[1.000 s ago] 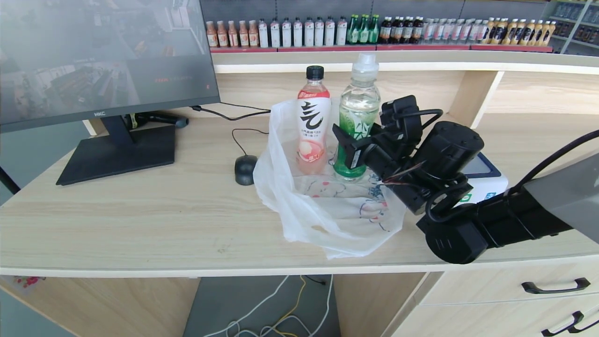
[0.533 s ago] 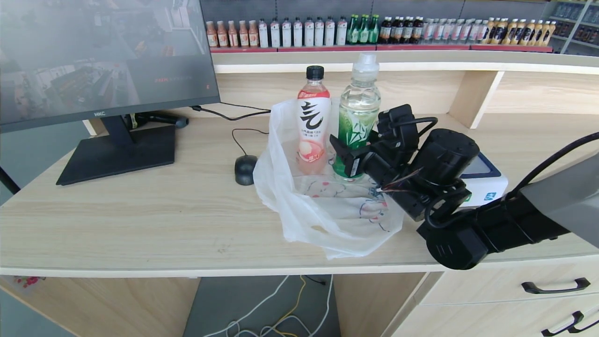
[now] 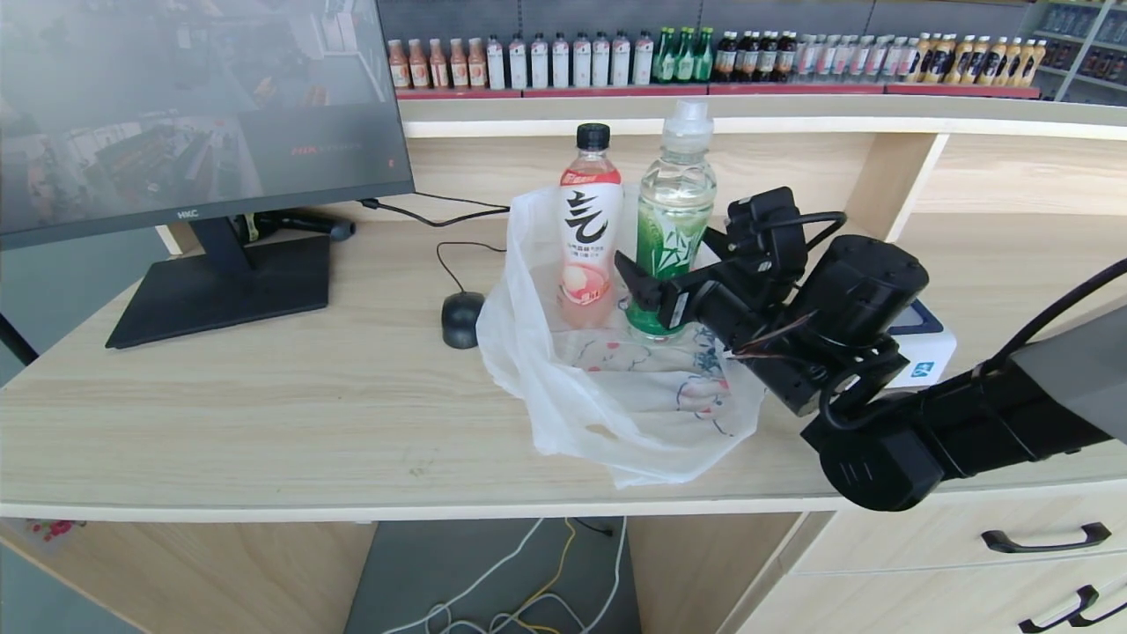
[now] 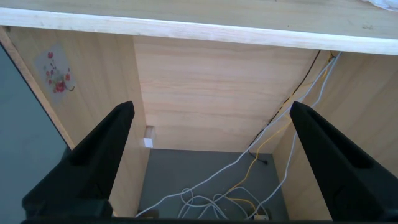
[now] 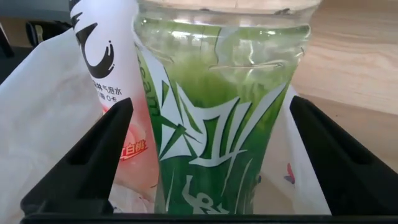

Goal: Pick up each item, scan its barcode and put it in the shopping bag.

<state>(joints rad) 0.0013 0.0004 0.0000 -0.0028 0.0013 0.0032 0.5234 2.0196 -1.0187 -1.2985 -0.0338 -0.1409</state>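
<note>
Bottles stand side by side in the white shopping bag (image 3: 546, 379), which lies slumped open on the wooden counter (image 3: 264, 396). One is a pink bottle (image 3: 588, 238) with a black cap. At its three o'clock, just beside it, is a green bottle (image 3: 676, 211) with a clear cap. Both are upright at the bag's twelve o'clock end.

The right gripper (image 3: 669, 269) comes in from the bag's four o'clock and sits low at the green bottle. Its fingers are spread wide with the bottle's lower half between them; I can't tell whether either finger touches it.

The left gripper (image 4: 211, 109) hangs below the counter's edge. Its fingers are wide apart and point into the recess underneath, where cables (image 4: 224, 193) trail on the floor.

At the bag's nine o'clock lies a black mouse (image 3: 460, 319). At ten o'clock a monitor (image 3: 176, 106) stands on its base. At three o'clock, partly behind the right arm, is a white device (image 3: 924, 348) with a dark top panel.
</note>
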